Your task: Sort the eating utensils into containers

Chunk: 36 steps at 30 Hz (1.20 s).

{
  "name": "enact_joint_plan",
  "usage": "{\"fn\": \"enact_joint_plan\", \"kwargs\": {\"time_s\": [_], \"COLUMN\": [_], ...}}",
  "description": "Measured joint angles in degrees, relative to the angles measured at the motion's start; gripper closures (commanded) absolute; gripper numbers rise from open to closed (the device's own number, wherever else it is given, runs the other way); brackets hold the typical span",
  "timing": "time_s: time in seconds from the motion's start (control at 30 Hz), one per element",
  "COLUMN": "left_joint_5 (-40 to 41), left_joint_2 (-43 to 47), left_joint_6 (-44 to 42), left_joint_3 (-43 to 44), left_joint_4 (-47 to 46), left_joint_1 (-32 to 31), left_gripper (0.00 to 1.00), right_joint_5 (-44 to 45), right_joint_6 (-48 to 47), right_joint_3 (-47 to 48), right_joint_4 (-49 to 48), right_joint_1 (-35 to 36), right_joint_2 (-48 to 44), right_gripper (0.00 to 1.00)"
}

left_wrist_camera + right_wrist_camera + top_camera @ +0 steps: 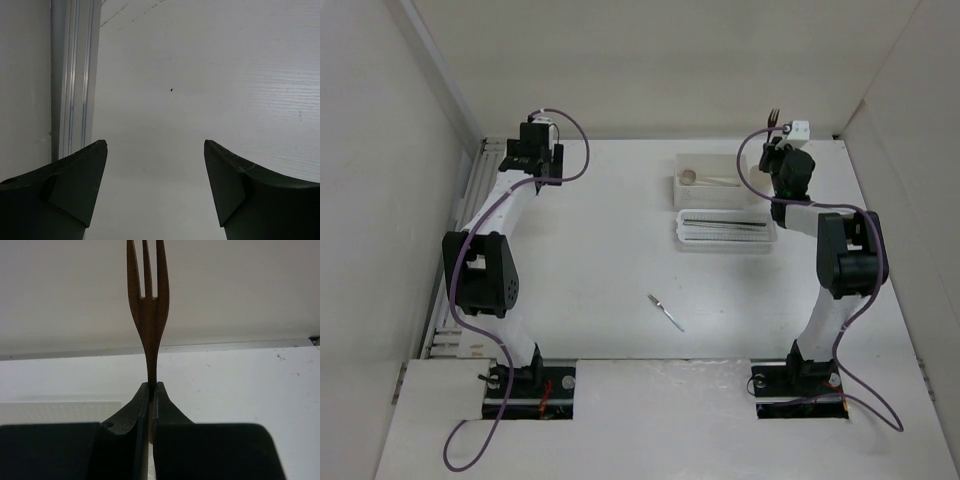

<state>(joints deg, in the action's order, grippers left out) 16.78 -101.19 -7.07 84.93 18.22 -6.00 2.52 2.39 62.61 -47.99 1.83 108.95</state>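
My right gripper (778,138) is raised at the back right, shut on the handle of the longer brown fork (147,315). The fork's tines (774,118) point up and away. To its left stands the rectangular box (682,192) with a beige spoon (705,179) inside. In front of the box is the mesh basket tray (681,240), holding thin dark chopsticks (725,223). A small silver fork (666,312) lies on the table's middle. My left gripper (156,145) hangs open over bare table at the far left, nothing between its fingers.
An aluminium rail (75,75) runs along the table's left edge beside the left gripper. White walls close in the table at the back and on both sides. A corner of the rectangular box (60,412) shows low in the right wrist view.
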Motion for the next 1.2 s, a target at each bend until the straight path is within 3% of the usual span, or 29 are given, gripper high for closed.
{"fn": "enact_joint_plan", "kwargs": {"time_s": [0.63, 0.77, 0.8, 0.9, 1.2], "left_joint_5": [1.5, 1.5, 1.5, 1.5, 1.5], "left_joint_2": [-0.2, -0.2, -0.2, -0.2, -0.2], "left_joint_6": [-0.9, -1.0, -1.0, -1.0, -1.0], "left_joint_3": [0.4, 0.4, 0.4, 0.4, 0.4], "left_joint_4": [-0.3, -0.3, -0.3, -0.4, -0.5], "left_joint_1": [0.0, 0.0, 0.0, 0.0, 0.0], "left_gripper": [0.25, 0.25, 0.25, 0.25, 0.25], "right_joint_5": [-10.7, -11.8, -12.2, -13.0, -14.1], "right_joint_6": [-3.2, -3.7, -3.8, -4.1, -4.4], "right_joint_3": [0.3, 0.3, 0.3, 0.3, 0.2], "right_joint_4": [0.6, 1.6, 1.7, 2.2, 3.8], "right_joint_1": [-3.4, -4.0, -4.2, -4.6, -4.9], "right_joint_2": [0.9, 0.9, 0.9, 0.9, -1.0], "right_gripper": [0.97, 0.77, 0.51, 0.35, 0.33]}}
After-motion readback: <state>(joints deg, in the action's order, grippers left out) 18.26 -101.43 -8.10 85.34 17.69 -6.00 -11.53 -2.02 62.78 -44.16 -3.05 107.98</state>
